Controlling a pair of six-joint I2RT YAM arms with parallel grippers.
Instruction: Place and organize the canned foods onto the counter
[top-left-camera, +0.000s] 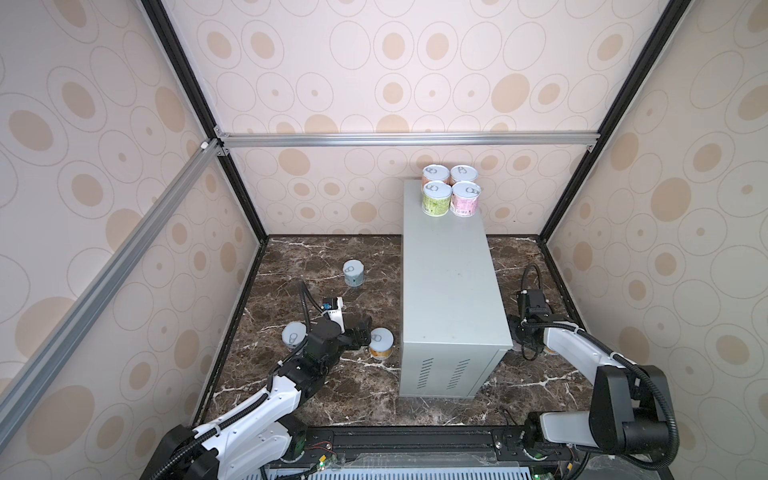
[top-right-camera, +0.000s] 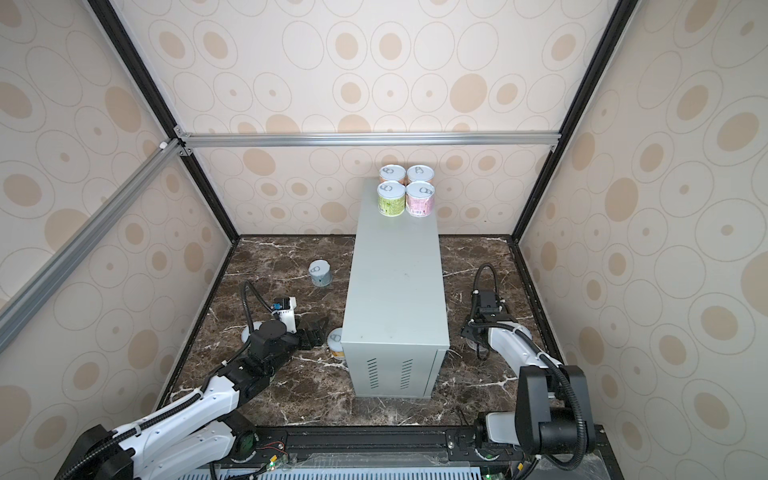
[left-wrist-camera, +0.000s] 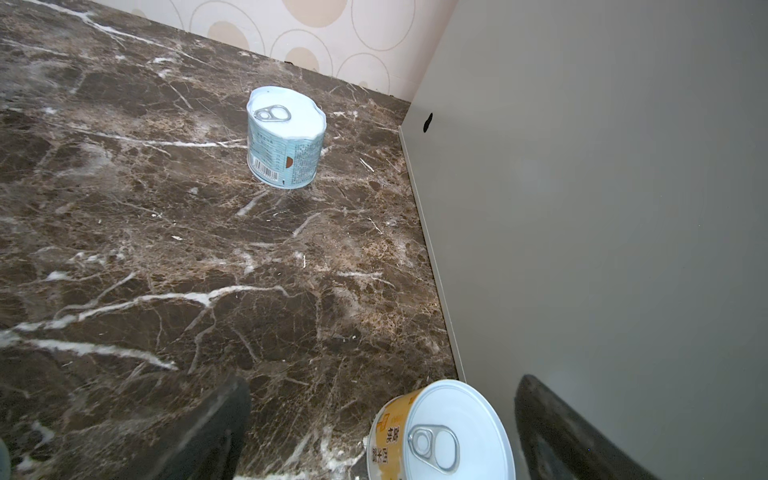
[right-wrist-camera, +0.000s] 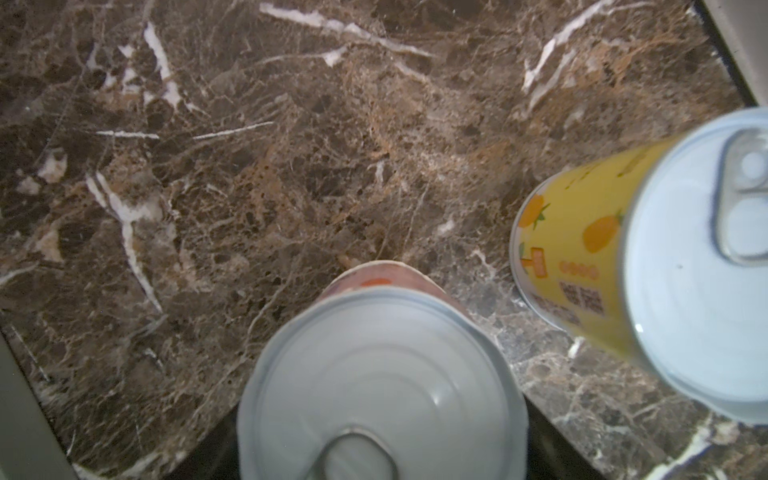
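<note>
Between the right jaws, in the right wrist view, stands a blurred orange-labelled can (right-wrist-camera: 374, 374). Dark pads (right-wrist-camera: 548, 449) flank its lid, but I cannot tell whether they pinch it. A yellow can (right-wrist-camera: 582, 257) stands just beside. The left jaws gape wide either side of a yellow-orange can (left-wrist-camera: 440, 432), close against the grey metal box (top-left-camera: 449, 291). These cans are short, rigid cylinders, probably weighty if full. The paper label should grip better than the slick lid, so take the side wall at mid-height, upright. A pale blue can (left-wrist-camera: 286, 137) stands apart on the veined marble table (top-left-camera: 291, 266). A green can (top-left-camera: 436, 203) and a pink can (top-left-camera: 465, 203) front two more atop the box.
</note>
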